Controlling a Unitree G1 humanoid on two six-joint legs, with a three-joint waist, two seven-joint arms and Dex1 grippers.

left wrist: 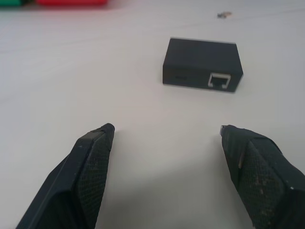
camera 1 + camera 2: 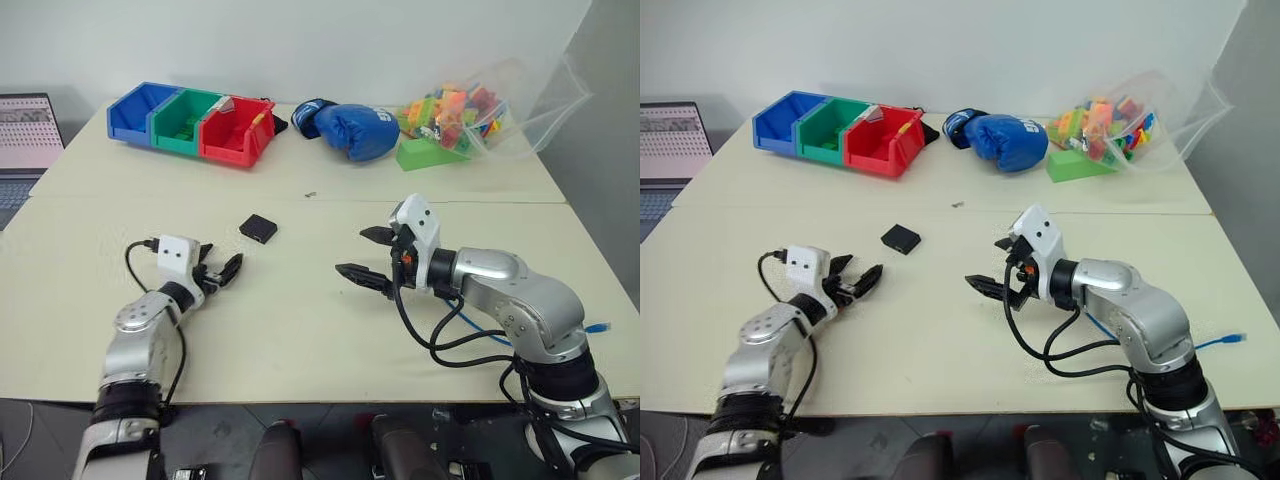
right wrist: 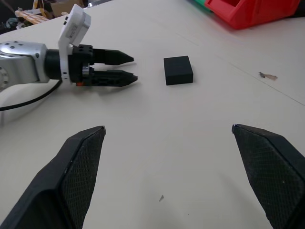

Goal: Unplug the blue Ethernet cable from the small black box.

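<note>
Presently, 3 joined bins at the table's [image 2: 300, 330] far left: blue bin [image 2: 140, 110], green bin [image 2: 186, 122] with small green pieces inside, red bin [image 2: 236, 130] holding a whitish item and a yellow bit. Clear plastic bag [image 2: 510, 100] at far right spills coloured toy blocks; a blue boxing glove [image 2: 350, 128] lies between. Small black box [image 2: 258, 228] rests mid-table, its port empty in the left wrist view. Blue Ethernet cable [image 2: 1230, 341] trails near the right edge, well apart from the box. Left gripper [image 2: 226, 270], fingers parted, holds nothing, just short of the box. Right gripper [image 2: 368, 255], jaws spread wide, empty.
</note>
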